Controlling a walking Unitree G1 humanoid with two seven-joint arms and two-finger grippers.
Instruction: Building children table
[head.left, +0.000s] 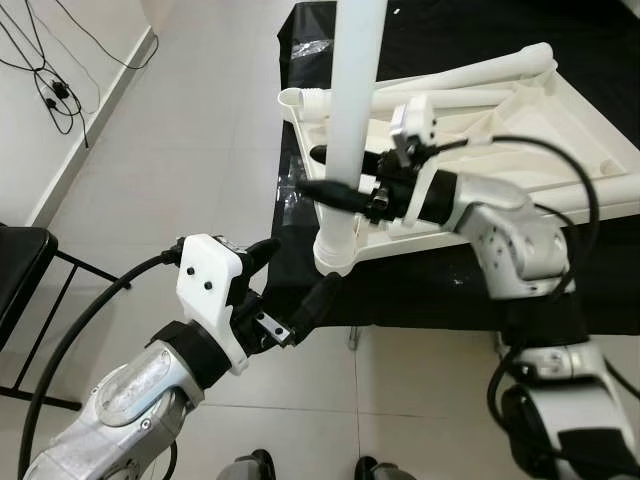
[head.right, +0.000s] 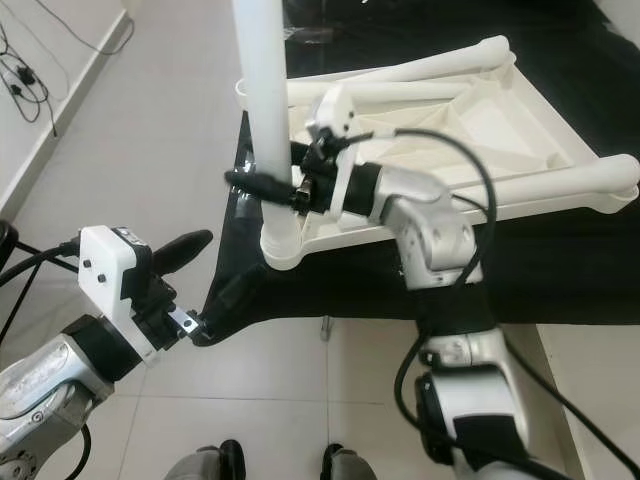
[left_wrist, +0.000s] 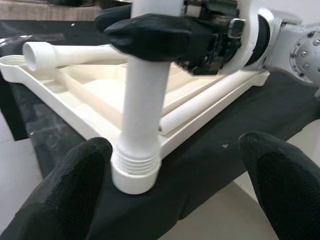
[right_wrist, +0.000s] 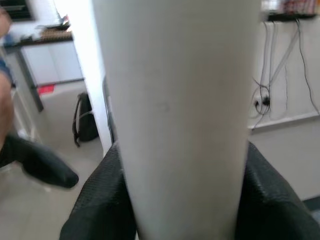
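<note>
The white children's table top (head.left: 560, 110) lies upside down on a black-covered surface (head.left: 440, 290). A white table leg (head.left: 355, 90) stands upright in its near corner socket (head.left: 335, 250). My right gripper (head.left: 335, 175) is shut on this leg just above the socket; the right wrist view has the leg (right_wrist: 180, 115) pressed between both fingers (right_wrist: 100, 200). My left gripper (head.left: 295, 272) is open just below and to the left of the socket, touching nothing. Its wrist view looks at the leg's threaded base (left_wrist: 137, 162) between its spread fingertips (left_wrist: 70, 185). Two more legs (head.left: 470, 72) lie across the table top.
Another white leg (head.right: 560, 185) lies along the table top's near right edge. A black chair (head.left: 20, 270) stands on the tiled floor at left, and cables (head.left: 50, 90) trail along the wall. My feet (head.left: 360, 468) stand close to the surface's front edge.
</note>
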